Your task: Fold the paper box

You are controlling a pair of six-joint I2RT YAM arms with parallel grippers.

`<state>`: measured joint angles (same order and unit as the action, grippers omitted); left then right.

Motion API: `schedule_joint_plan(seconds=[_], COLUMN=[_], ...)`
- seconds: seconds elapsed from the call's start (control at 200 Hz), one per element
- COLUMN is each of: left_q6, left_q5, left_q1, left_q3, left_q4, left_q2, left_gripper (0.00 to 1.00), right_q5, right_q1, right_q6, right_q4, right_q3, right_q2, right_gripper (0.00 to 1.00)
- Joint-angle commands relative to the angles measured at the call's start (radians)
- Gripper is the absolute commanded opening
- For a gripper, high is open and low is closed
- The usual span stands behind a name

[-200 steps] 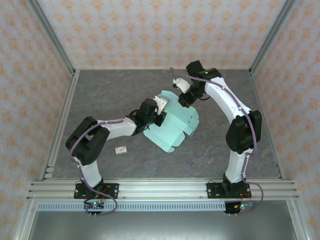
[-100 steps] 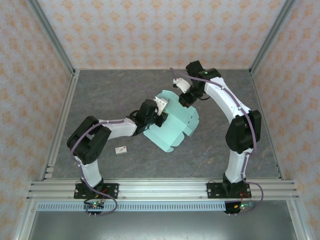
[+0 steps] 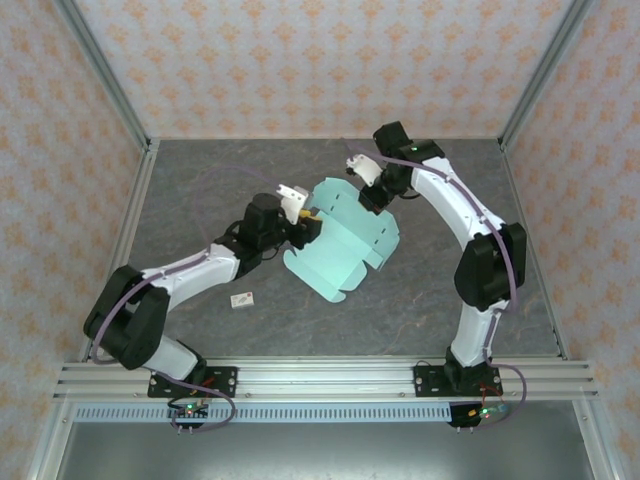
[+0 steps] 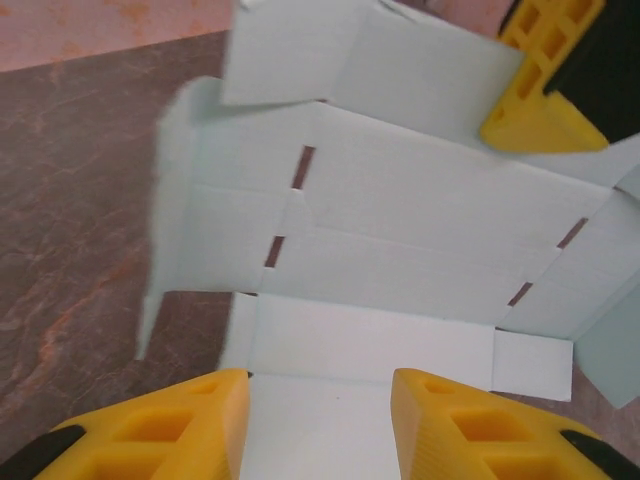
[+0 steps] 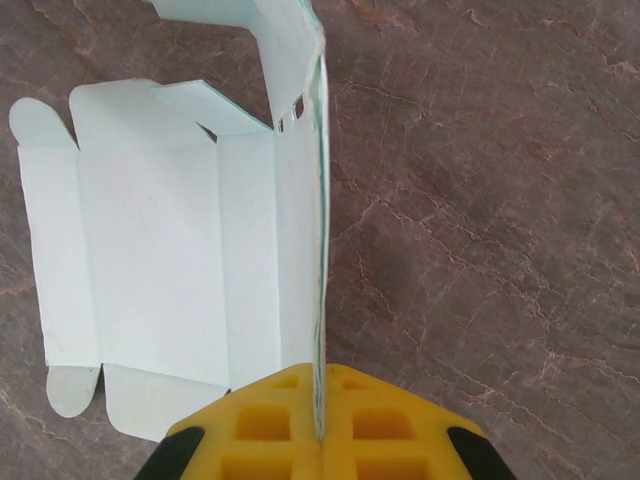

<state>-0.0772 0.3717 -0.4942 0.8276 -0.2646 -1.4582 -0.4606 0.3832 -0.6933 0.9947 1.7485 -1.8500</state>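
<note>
The paper box [image 3: 345, 240] is a pale mint die-cut sheet lying mostly flat in the middle of the dark table. My left gripper [image 3: 308, 222] stands at its left edge. In the left wrist view its yellow fingers [image 4: 170, 430] are spread apart over the sheet [image 4: 420, 230], open, gripping nothing. My right gripper [image 3: 374, 196] is at the sheet's far right corner. The right wrist view shows that gripper [image 5: 320, 425] shut on a flap standing edge-on, with the rest of the sheet [image 5: 150, 260] flat to the left. One right finger [image 4: 545, 95] shows in the left wrist view.
A tiny white tag [image 3: 241, 298] lies on the table left of the sheet, near my left forearm. Aluminium rails [image 3: 120, 250] and patterned walls close in the table on three sides. Bare grey table [image 3: 430, 300] lies to the right and front.
My left gripper has opened and drawn back left off the sheet's edge and up. The right gripper stays shut on the flap; the sheet barely shifted.
</note>
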Motion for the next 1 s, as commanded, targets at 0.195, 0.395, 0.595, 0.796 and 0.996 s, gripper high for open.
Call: schedule_joint_plan(seconds=[0.195,0.395,0.595,0.796,0.996], left_q6=[-0.287,-0.317,-0.376,-0.371,-0.392], left_q5=[0.095,0.18,0.289,0.338,0.391], left_q1=[0.11,0.126,0.148,0.148,0.143], left_q3=[-0.006,0.08,0.261,0.386,0.44], left_q4=[0.111,0.109,0.16,0.195,0.18], left_q2=[0.111,0.066,-0.076,-0.181,-0.254], left_gripper=[0.4,0.4,0.41,0.43,0.44], right_q5=[0.187,0.195,0.141,0.136,0.135], right_q1=[0.053,0.08,0.08,0.082,0.081], right_q6=[-0.138,-0.16,-0.162,-0.157,-0.146], right_q4=[-0.1,-0.119,-0.11,-0.1,-0.099], right_q3=[-0.076,-0.095,-0.093,-0.087,-0.087], right_q2=[0.083,0.07,0.07,0.066,0.061], right_gripper=[0.0,0.0,0.0,0.0,0.0])
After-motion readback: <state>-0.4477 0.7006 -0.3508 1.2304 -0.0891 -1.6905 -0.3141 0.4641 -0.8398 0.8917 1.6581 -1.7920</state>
